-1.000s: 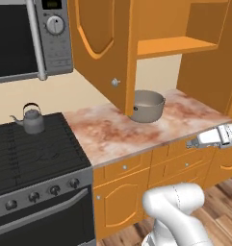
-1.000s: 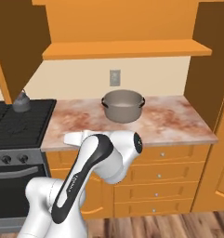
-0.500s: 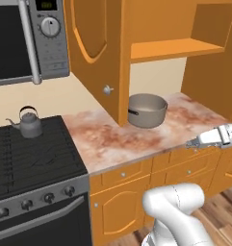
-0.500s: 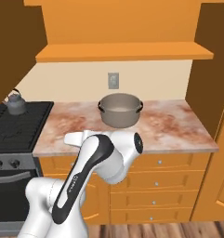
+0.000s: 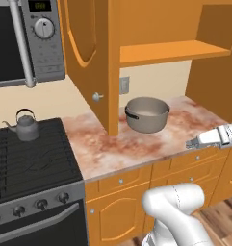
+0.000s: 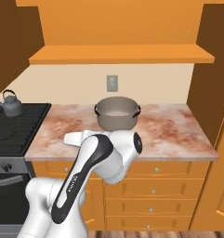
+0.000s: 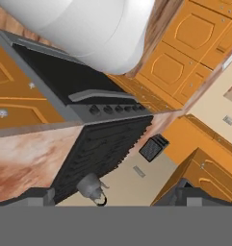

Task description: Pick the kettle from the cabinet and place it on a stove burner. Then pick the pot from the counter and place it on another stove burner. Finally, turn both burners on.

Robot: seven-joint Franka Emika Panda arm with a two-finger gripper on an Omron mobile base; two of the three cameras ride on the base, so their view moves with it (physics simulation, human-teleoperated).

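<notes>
left base view: base has driven right, pot (image 5: 147, 114) now central on bench (image 5: 136, 146); kettle (image 5: 26, 126) on burner (image 5: 28, 158); fingers (image 5: 193, 143) apart, empty.

Illumination was even and bright, rendered without a visible source. No cast shadows lay under the cabinet (image 6: 122, 53) shelf or beside the pot (image 5: 147, 114) on the counter (image 5: 136, 144). No glare or motion blur appeared. The hand view was rolled, with coarse textures.
</notes>
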